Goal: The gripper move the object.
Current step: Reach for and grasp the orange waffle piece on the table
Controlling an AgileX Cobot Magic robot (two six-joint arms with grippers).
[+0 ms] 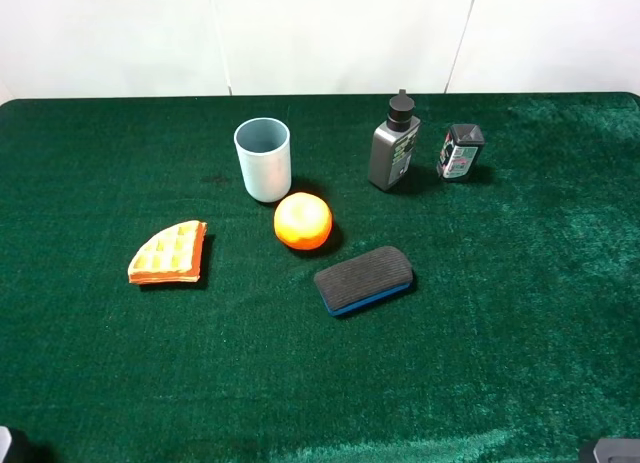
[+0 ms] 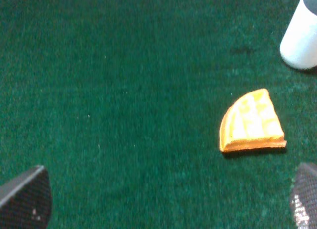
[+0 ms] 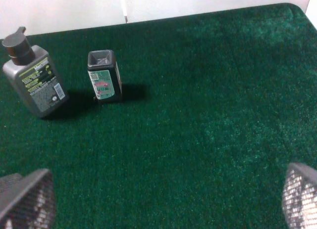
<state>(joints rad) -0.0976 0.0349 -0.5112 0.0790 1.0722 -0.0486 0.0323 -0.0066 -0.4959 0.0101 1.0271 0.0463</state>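
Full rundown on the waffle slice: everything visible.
The waffle slice is a quarter-circle wedge, orange-yellow, with a square grid pressed into its top and a darker orange edge. It looks like moulded plastic or foam. It lies flat and whole on the green cloth, left of the orange ball and apart from it. Only the cloth touches it; nothing holds it.

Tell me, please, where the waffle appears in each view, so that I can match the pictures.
Exterior high: the waffle lies left of centre on the cloth, left of the ball.
Left wrist: the waffle lies flat, a little apart from the cup.
Right wrist: not in it.
Shared landmark: the cup, seen in the exterior and left wrist views.
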